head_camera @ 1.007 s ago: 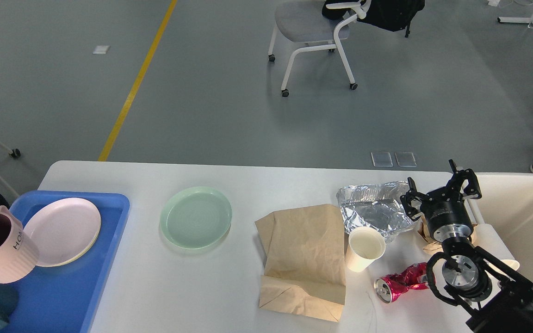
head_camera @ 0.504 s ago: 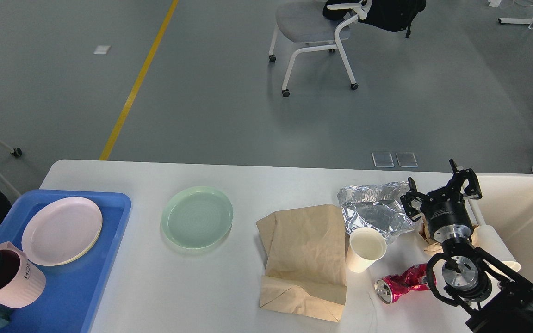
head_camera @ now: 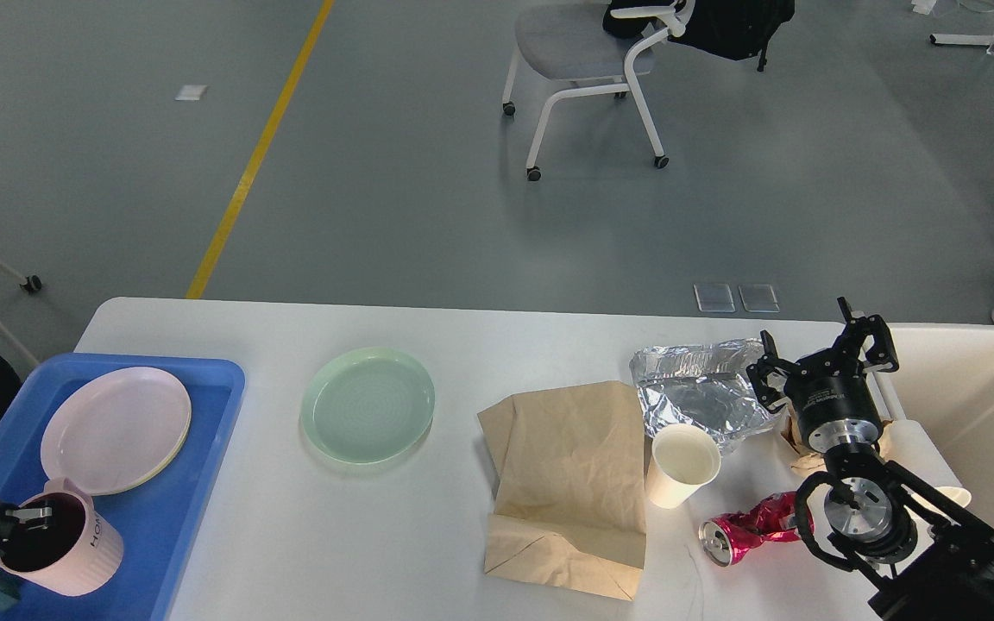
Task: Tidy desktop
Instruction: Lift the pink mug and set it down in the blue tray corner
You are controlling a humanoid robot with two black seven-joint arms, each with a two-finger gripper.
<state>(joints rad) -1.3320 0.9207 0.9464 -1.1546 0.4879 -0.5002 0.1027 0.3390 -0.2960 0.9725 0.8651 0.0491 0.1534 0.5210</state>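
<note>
The white desktop [head_camera: 307, 535] holds litter and dishes. At its left end, a pink ribbed mug [head_camera: 74, 552] is over the near part of the blue tray [head_camera: 165, 492], and my left gripper [head_camera: 24, 519] is shut on its rim. Whether the mug rests on the tray I cannot tell. A pink plate [head_camera: 115, 429] lies in the tray. My right gripper [head_camera: 820, 354] stands open and empty at the right end, just right of a crumpled foil sheet [head_camera: 704, 397].
A green plate [head_camera: 368, 404], a brown paper bag [head_camera: 566, 466], a paper cup [head_camera: 682, 464] and a crushed red can [head_camera: 747, 526] lie on the table. A cream bin [head_camera: 980, 405] stands at the right. Crumpled brown paper [head_camera: 801, 453] sits behind my right wrist.
My left gripper has carried the pink mug down and to the right, from high above the tray's left edge to low over its near part. The right arm has not moved.
</note>
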